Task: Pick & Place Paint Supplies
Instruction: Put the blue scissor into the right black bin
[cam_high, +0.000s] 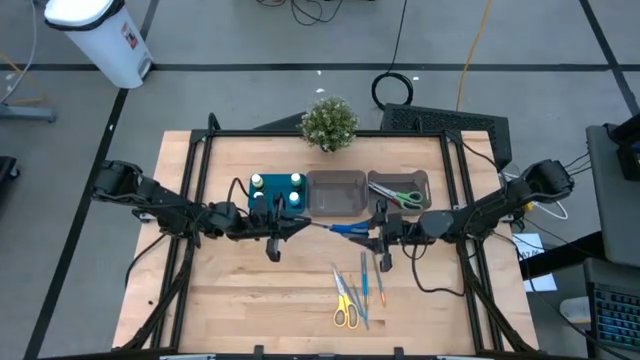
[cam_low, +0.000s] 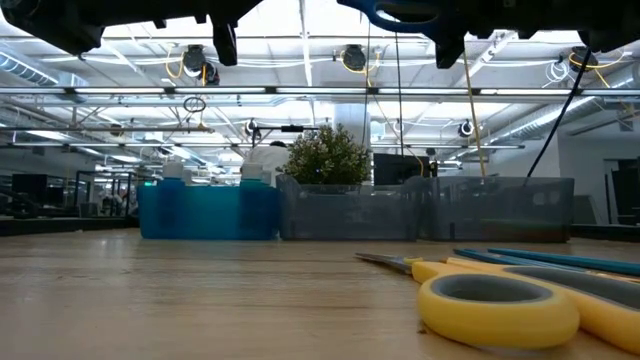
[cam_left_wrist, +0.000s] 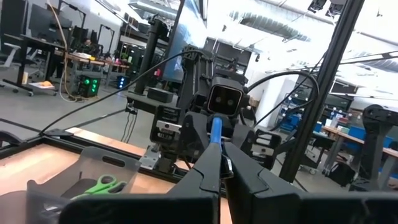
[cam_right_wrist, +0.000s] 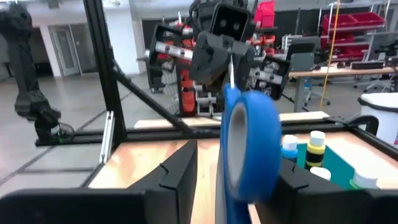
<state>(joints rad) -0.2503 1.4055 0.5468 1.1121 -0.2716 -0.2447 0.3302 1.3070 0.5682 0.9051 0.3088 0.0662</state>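
Your left gripper (cam_left_wrist: 217, 158) is pinching the light blue-handled steel scissors (cam_right_wrist: 249, 143) by their stiff, probably slippery blade. Your half-open right gripper (cam_right_wrist: 236, 171) is straddling the handle loop, so grip there.

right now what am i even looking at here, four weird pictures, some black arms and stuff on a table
It is one moment seen by four cameras: one overhead, one at table height, and one on each wrist of a two-armed robot.

Overhead, the two dark arms meet mid-table over a wooden table. Blue-handled scissors hang in the air between them: the left gripper is shut on the blade end, and the right gripper has its fingers around the blue handle, apparently a handover.

At the back stand a teal tray with small white-capped bottles, two grey bins, one holding green scissors, and a potted plant. Near the front lie yellow scissors and thin blue sticks.
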